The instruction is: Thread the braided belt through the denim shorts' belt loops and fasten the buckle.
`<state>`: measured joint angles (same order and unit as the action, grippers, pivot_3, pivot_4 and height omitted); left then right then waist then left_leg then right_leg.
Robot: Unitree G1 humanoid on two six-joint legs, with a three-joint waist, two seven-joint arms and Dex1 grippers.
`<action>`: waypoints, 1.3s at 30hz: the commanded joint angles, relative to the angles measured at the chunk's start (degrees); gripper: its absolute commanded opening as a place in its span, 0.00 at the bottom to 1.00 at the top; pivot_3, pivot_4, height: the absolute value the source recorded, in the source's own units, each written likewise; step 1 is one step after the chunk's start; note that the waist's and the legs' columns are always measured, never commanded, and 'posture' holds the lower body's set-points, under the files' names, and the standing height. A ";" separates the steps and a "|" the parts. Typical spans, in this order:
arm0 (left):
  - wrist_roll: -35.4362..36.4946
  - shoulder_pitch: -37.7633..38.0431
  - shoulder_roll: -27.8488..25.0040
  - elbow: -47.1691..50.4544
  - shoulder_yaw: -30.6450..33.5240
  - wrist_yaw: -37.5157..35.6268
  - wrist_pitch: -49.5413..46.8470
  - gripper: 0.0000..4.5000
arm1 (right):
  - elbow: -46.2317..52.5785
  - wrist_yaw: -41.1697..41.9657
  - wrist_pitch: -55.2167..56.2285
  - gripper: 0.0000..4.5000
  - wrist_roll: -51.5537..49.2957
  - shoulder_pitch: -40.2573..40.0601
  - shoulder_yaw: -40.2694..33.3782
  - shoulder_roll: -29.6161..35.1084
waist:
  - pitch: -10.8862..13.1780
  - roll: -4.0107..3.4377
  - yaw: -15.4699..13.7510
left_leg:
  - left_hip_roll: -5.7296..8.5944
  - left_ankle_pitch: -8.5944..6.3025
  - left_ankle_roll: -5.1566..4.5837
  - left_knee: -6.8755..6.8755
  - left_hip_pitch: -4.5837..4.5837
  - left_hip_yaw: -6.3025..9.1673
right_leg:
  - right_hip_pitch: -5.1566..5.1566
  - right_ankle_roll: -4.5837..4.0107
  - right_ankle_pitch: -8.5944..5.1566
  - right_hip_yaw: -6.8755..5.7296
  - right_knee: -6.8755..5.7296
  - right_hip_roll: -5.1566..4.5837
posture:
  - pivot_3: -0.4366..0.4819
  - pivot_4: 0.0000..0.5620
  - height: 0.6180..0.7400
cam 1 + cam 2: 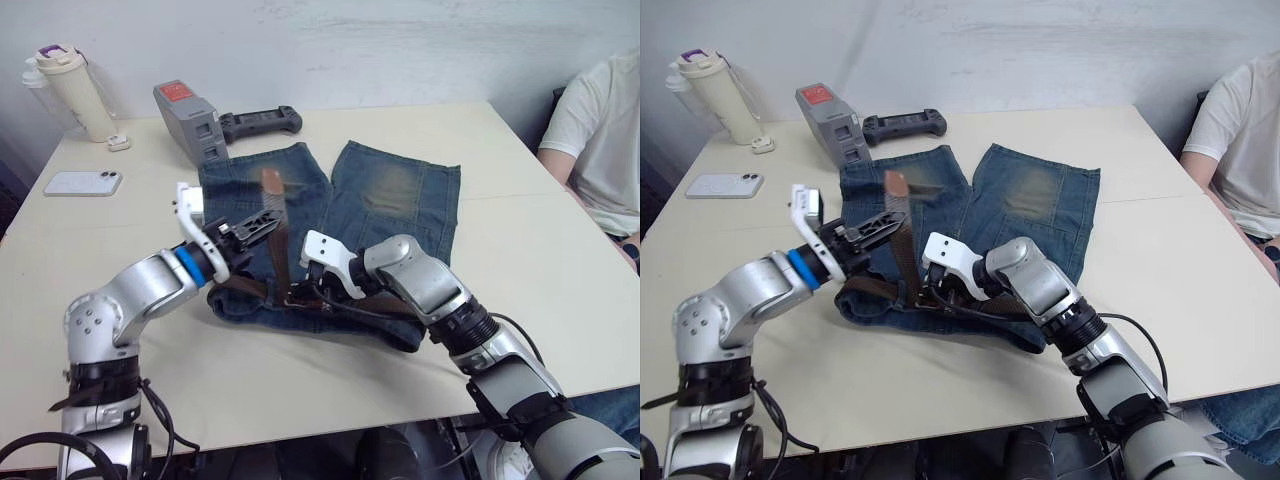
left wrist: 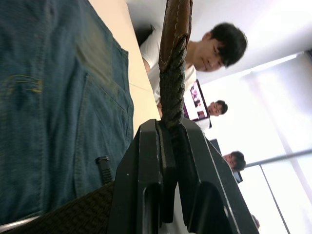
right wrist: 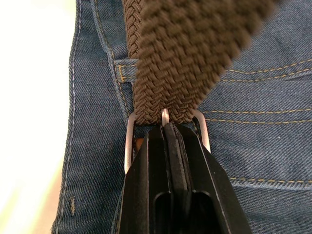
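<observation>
Denim shorts spread flat on the pale surface, waistband toward the robot, legs pointing away, a faded tan patch on each leg. Braided belt lying along that waistband, then bending upward over the shorts' left leg, its smooth brown leather tip raised in the air above the denim. Left end effector closed narrow on the belt just below that leather tip, strap pinched between the two black fingers, as seen in the left wrist view, woven strap rising out of the fingers. Right end effector at the waistband near the middle of the shorts, fingers pressed together at the silvery buckle; braided strap passing through the buckle frame, pin visible against the weave right at the fingertips; exactly what is pinched there cannot be told. One belt loop of blue denim just beyond the buckle, with the strap running over it. Beyond the shorts' legs, a grey box with a red label and a black handheld controller. Further to the shorts' left, a white phone and a cream tumbler with a purple lid. Person in a white shirt seated at the surface's edge, to the right of the shorts.
</observation>
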<state>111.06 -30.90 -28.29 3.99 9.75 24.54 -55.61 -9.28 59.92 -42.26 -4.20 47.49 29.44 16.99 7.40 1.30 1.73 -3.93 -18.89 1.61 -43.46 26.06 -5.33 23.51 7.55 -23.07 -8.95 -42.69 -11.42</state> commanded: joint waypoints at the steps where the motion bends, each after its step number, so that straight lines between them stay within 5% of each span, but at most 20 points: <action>1: 1.37 -5.32 -0.42 -1.36 -0.78 -4.88 -1.05 0.00 | -6.86 -1.57 -3.27 0.01 5.41 -7.25 9.57 0.84 | -0.04 -0.10 -0.01 | 0.00 0.00 0.00 0.02 0.00 0.00 | 0.01 0.00 0.00 0.00 0.01 0.00 | 0.48 0.27 0.27; 9: -7.26 -15.63 1.34 -15.71 -4.65 -14.35 -7.52 0.00 | -2.51 -3.04 -4.61 0.01 4.74 -9.88 9.14 1.16 | -0.08 -0.12 -0.11 | 0.01 0.01 0.01 0.04 -0.01 -0.07 | -0.01 0.01 -0.01 -0.03 0.03 0.02 | 0.48 0.27 0.27; 19: -28.33 -30.28 8.59 -33.10 -7.48 -32.14 -13.04 0.00 | 0.18 -4.48 -5.65 0.01 6.29 -12.05 10.68 2.29 | -0.07 -0.12 -0.18 | 0.02 0.05 0.04 0.16 0.02 -0.19 | -0.04 0.03 -0.02 -0.10 0.17 0.06 | 0.48 0.27 0.27; 30: -53.30 -36.72 18.41 -46.89 -9.47 -46.90 -7.43 0.00 | 3.80 -5.61 -7.97 0.01 6.70 -13.87 10.97 2.62 | -0.11 -0.18 -0.23 | 0.04 0.09 0.04 0.22 -0.01 -0.18 | -0.09 0.03 -0.01 -0.14 0.24 0.03 | 0.48 0.27 0.27; 39: -64.79 -43.55 23.66 -55.41 -6.98 -57.05 -4.10 0.00 | 5.89 -6.16 -10.67 0.01 8.89 -13.71 13.15 3.26 | -0.11 -0.20 -0.87 | 0.09 0.11 0.01 0.24 0.02 -0.15 | -0.12 0.07 0.01 -0.20 0.33 -0.02 | 0.48 0.27 0.27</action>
<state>45.11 -69.73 -7.01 -53.61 0.00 -28.45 -62.02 4.67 52.95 -45.57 1.91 40.31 30.06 19.09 7.29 1.10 0.86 -3.84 -18.78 1.61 -43.22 26.08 -5.48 23.39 7.62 -23.07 -9.15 -42.36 -11.44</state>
